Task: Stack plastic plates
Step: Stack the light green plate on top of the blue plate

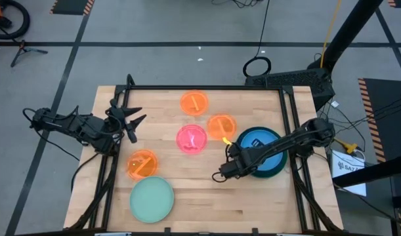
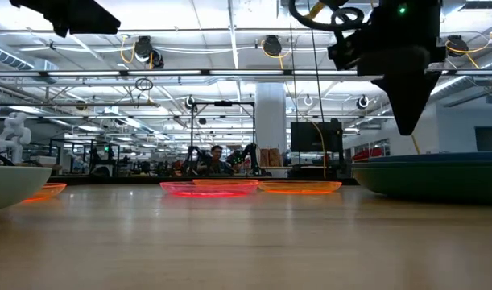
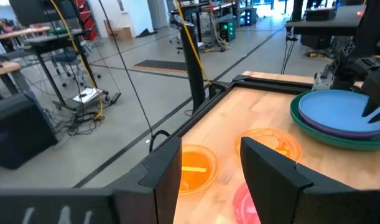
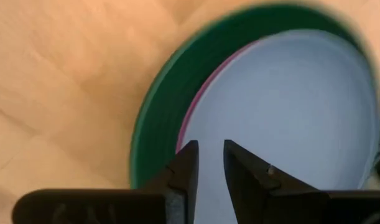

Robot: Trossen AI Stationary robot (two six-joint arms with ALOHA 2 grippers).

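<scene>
While the right gripper (image 1: 230, 159) is hanging over the stack (image 1: 262, 154), fingers a narrow gap apart and apparently empty, blue is lying on purple on green at right. Mint plate (image 1: 151, 198), pink plate (image 1: 191, 139), three orange plates (image 1: 194, 102) are lying loose; left gripper (image 1: 136, 123) is waiting open, far left.
</scene>
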